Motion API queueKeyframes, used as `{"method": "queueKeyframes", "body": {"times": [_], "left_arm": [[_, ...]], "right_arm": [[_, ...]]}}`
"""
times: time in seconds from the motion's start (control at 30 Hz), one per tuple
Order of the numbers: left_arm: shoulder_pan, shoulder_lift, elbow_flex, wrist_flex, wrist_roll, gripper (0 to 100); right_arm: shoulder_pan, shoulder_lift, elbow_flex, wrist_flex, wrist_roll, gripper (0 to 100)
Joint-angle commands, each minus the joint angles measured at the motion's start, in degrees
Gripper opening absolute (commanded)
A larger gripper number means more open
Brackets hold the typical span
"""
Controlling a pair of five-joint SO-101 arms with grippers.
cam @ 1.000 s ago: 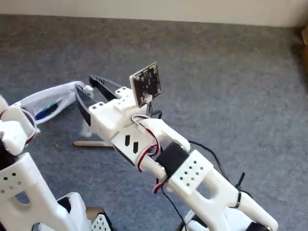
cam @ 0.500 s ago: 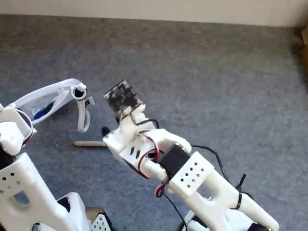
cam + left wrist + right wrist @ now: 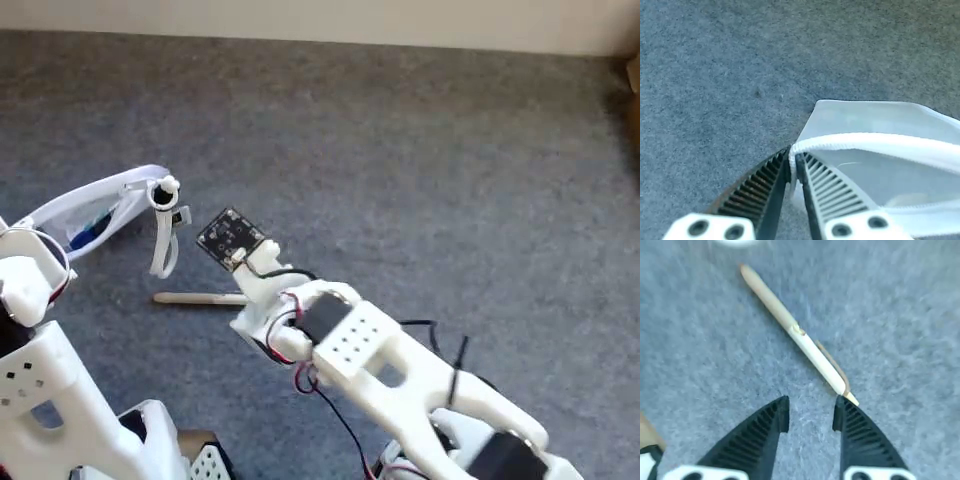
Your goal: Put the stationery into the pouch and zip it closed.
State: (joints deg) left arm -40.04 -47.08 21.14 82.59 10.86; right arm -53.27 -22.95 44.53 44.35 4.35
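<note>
A white see-through pouch (image 3: 95,210) hangs lifted at the left with a blue item inside, its white zip strap (image 3: 160,240) dangling. My left gripper (image 3: 792,159) is shut on the pouch's rim (image 3: 860,142). A beige pen (image 3: 195,297) lies flat on the carpet below the pouch. In the right wrist view the pen (image 3: 792,330) runs diagonally, one end just beside a fingertip. My right gripper (image 3: 811,412) is open and low over the carpet with nothing between its fingers. The right arm (image 3: 335,335) covers that gripper in the high view.
Grey carpet (image 3: 470,170) stretches open to the right and back, up to a pale wall edge (image 3: 400,20). The arm bases (image 3: 150,440) crowd the near edge. A brown object (image 3: 646,432) sits beside the left arm's base.
The right arm has swung down and away from the pouch mouth to just over the pen. The pouch strap now hangs free. The left arm has held still.
</note>
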Motion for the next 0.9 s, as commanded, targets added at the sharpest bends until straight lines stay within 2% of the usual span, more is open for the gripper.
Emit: {"method": "queueKeyframes", "body": {"times": [0.0,0.17,0.43,0.73,0.8,0.87], "left_arm": [[-1.1,-0.22,-0.04,-0.88,0.53,1],[-1.1,-0.22,0.04,-0.88,0.53,1],[-1.1,-0.22,0.04,-0.88,0.53,1],[-1.1,-0.22,0.04,-0.88,0.53,1],[-1.1,-0.22,0.04,-0.88,0.53,1],[-1.1,-0.22,0.04,-0.79,0.53,1]], "right_arm": [[0.31,3.65,-3.91,-3.47,2.46,14.2],[0.31,10.15,-4.88,-4.44,7.3,14.2],[4.79,20.18,-12.88,-6.81,7.74,14.2],[4.97,31.25,-18.68,-6.81,8.44,13.9],[5.05,32.66,-18.95,-6.55,12.84,13.3],[5.41,33.01,-18.86,-6.55,16.26,8.7]]}}
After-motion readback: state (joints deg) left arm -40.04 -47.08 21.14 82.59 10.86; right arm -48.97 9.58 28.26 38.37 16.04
